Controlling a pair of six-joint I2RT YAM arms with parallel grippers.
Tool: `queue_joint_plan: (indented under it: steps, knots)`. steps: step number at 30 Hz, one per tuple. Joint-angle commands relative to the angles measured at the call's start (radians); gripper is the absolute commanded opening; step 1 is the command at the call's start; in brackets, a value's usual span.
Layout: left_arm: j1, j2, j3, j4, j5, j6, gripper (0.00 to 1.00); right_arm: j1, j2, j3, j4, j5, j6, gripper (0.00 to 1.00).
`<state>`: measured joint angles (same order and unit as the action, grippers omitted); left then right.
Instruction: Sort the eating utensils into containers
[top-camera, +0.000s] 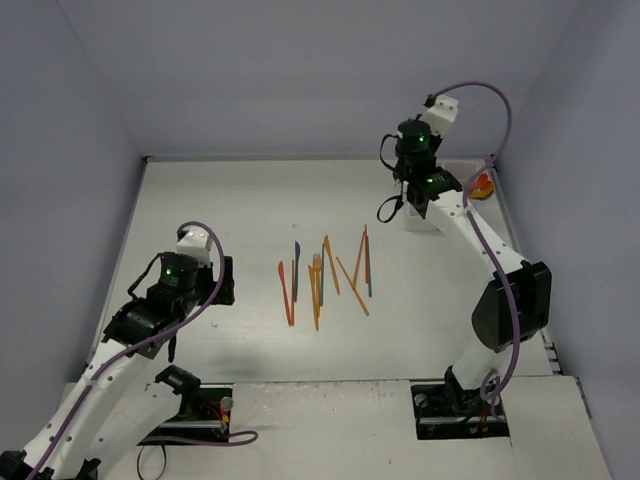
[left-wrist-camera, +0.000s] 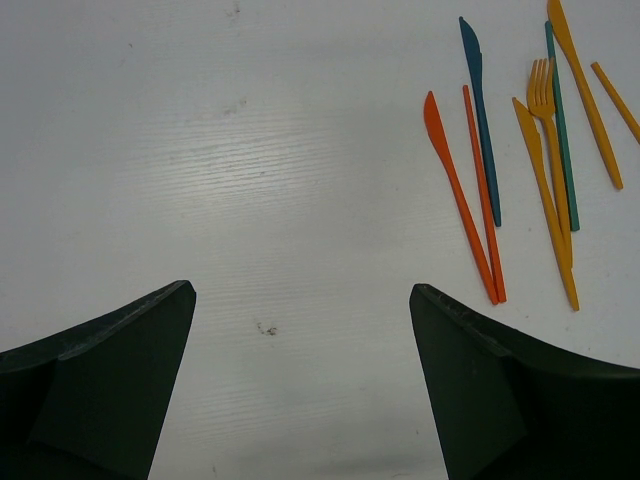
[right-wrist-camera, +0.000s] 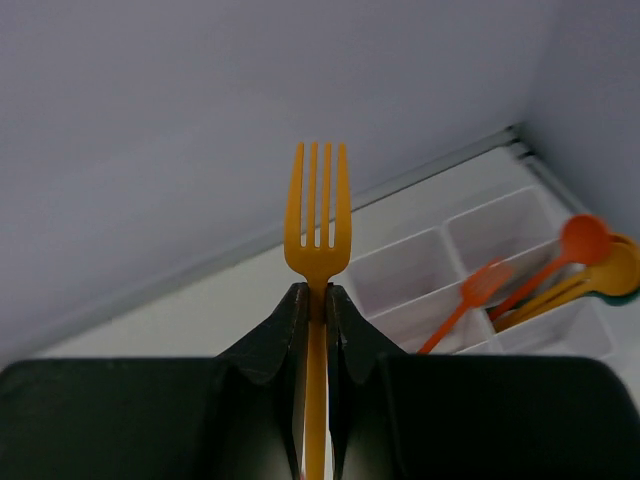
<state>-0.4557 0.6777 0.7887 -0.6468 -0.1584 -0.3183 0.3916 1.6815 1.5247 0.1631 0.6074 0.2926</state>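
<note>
Several orange, red and teal utensils (top-camera: 322, 275) lie loose in the middle of the table. In the left wrist view they show at the upper right: a red knife (left-wrist-camera: 456, 192), a teal knife (left-wrist-camera: 480, 115), a yellow-orange fork (left-wrist-camera: 551, 130). My left gripper (left-wrist-camera: 300, 288) is open and empty, over bare table to their left (top-camera: 222, 280). My right gripper (right-wrist-camera: 318, 290) is shut on a yellow-orange fork (right-wrist-camera: 318, 215), tines up, held beside the white compartment tray (right-wrist-camera: 410, 268). The tray holds an orange fork (right-wrist-camera: 465, 305) and several spoons (right-wrist-camera: 585, 250).
The tray (top-camera: 428, 224) stands at the back right, mostly hidden by my right arm (top-camera: 470, 235); orange spoon ends (top-camera: 481, 183) stick out near the right wall. Grey walls close the table on three sides.
</note>
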Motion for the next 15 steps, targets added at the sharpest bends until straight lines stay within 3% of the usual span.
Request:
queue_joint_plan:
  steps: [1, 6, 15]
  knots:
    - [0.008, 0.003, 0.015, 0.050, -0.015, 0.012, 0.87, -0.053, 0.004, -0.015, 0.134, 0.306, 0.174, 0.00]
    - [0.008, 0.006, 0.014, 0.049, -0.016, 0.011, 0.87, -0.102, 0.085, 0.025, 0.150, 0.439, 0.260, 0.00]
    - [0.008, 0.016, 0.011, 0.050, -0.015, 0.007, 0.87, -0.172, 0.260, 0.100, 0.157, 0.527, 0.310, 0.00]
